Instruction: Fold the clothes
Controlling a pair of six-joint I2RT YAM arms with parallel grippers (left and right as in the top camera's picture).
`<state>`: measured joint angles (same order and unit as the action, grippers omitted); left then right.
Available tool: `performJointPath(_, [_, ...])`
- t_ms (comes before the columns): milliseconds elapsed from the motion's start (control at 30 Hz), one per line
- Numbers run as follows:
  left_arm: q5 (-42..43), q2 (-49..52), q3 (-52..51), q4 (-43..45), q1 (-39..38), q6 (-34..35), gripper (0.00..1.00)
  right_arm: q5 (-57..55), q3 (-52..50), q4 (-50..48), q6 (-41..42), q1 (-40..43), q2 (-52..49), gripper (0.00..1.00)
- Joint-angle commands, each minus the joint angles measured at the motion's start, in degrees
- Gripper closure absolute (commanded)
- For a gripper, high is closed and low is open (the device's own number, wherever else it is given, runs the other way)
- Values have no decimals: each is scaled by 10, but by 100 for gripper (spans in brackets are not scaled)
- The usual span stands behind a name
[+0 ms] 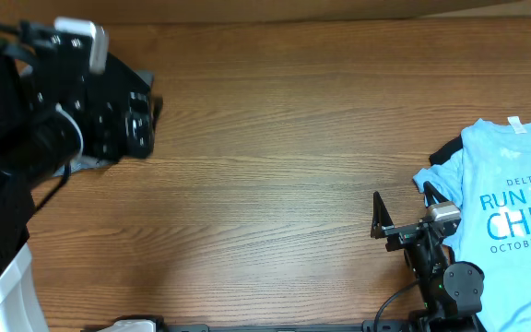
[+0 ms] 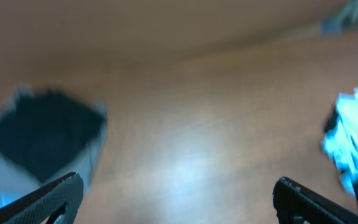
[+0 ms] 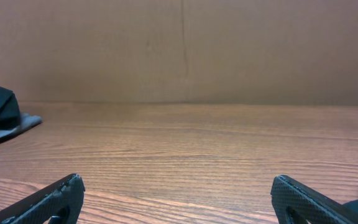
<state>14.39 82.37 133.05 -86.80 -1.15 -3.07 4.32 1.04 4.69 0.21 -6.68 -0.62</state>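
Plainly my right gripper (image 3: 176,185), spread and empty, sits just left of the shirt (image 1: 514,184), which runs lengthwise away from me. My left gripper (image 2: 176,188), likewise spread and empty, is far left of it.

This looks like a robotics lab test bench. A wood-grain counter (image 1: 265,184) carries two black robot arms, the left arm (image 1: 26,129) and the right arm (image 1: 431,258), mounted along its near edge. A plain brown board (image 3: 185,50) closes off the far edge.
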Motion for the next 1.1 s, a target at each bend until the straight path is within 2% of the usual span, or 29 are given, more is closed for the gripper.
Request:
performJointPath(0, [1, -21, -35, 68, -4, 5, 0, 3, -6, -3, 0, 4, 5, 0])
performJointPath(133, [7, -63, -133, 189, -4, 5, 0, 3, -6, -3, 0, 4, 5, 0])
performJointPath(333, [0, -154, -349, 399, -4, 3, 0, 3, -6, -3, 0, 4, 5, 0])
performJointPath(533, [-34, -257, -549, 547, -4, -11, 0, 3, -6, -3, 0, 4, 5, 0])
performJointPath(767, [-103, -397, -756, 675, -4, -12, 0, 3, -6, -3, 0, 4, 5, 0])
performJointPath(1067, [-120, -584, -988, 789, 9, -12, 0, 3, -6, -3, 0, 4, 5, 0])
